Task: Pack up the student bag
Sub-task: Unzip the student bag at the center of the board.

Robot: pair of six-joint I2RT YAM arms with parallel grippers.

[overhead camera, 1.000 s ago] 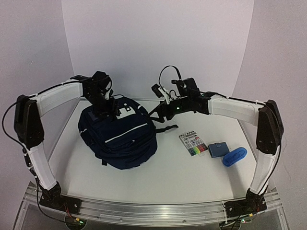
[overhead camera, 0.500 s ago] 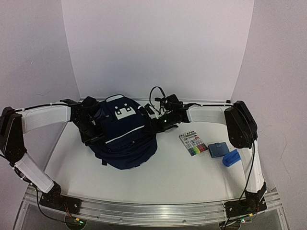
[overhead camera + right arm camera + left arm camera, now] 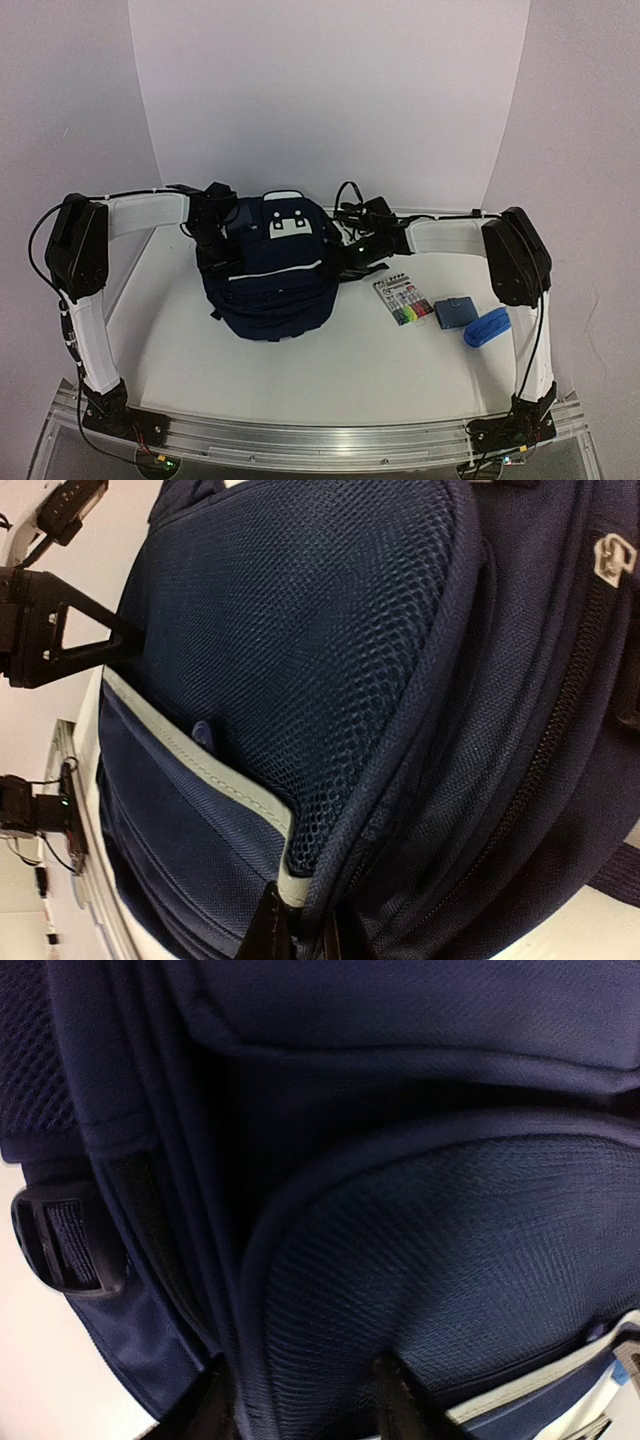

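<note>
The student bag sits on the worktop toward 10 o'clock of centre, with the right pincer clamped on its pocket rim at 2 o'clock and the left pincer astride a fold at 10 o'clock, grip impossible to tell.

Student bag partly outside wrist views

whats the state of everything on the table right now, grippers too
student bag, resting on table, visible zip looks closed
left gripper, open, fingers straddling a fold of the bag
right gripper, shut on the bag's pocket edge
marker pack, flat on table, unpacked
small dark blue case, flat on table, unpacked
bright blue oblong item, on table, unpacked
</note>
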